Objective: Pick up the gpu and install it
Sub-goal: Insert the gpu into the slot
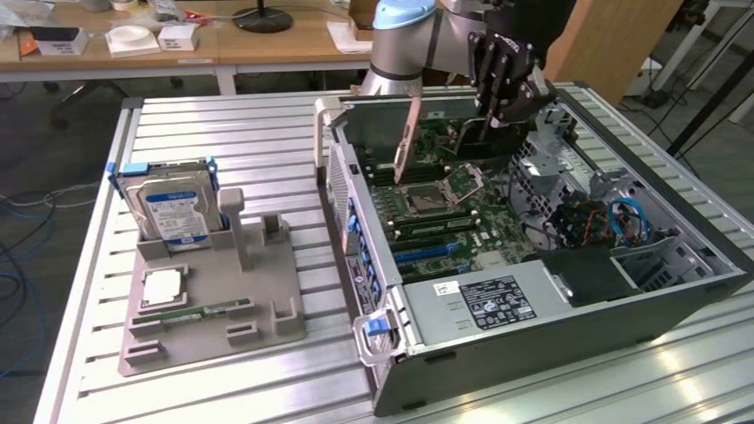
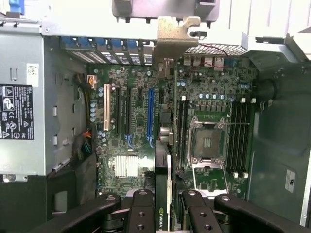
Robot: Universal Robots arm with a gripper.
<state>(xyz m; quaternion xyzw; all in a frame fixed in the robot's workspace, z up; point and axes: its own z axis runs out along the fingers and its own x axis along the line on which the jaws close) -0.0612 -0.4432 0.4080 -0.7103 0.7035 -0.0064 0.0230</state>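
Note:
The gpu (image 1: 411, 132) hangs upright over the open computer case (image 1: 353, 190), with its tan metal bracket toward the case's rear wall. My gripper (image 1: 504, 108) is shut on the card's other end. In the wrist view the gpu (image 2: 168, 145) shows edge-on, its bracket (image 2: 175, 35) up at the case's rear slot openings. My gripper (image 2: 164, 201) clamps it from both sides, one finger (image 2: 141, 206) on each face. The card is above the motherboard (image 2: 127, 145), between the blue slot (image 2: 150, 112) and the CPU socket (image 2: 207, 142). Whether it touches a slot I cannot tell.
A grey fixture (image 1: 212, 309) stands on the slatted metal table (image 1: 189, 115) at the exterior view's left, holding a hard drive (image 1: 172, 205), a chip (image 1: 162, 285) and a green memory stick (image 1: 194, 312). A power supply (image 1: 495, 300) fills the case's near end. Cables and a drive cage (image 1: 589, 212) lie beside the motherboard.

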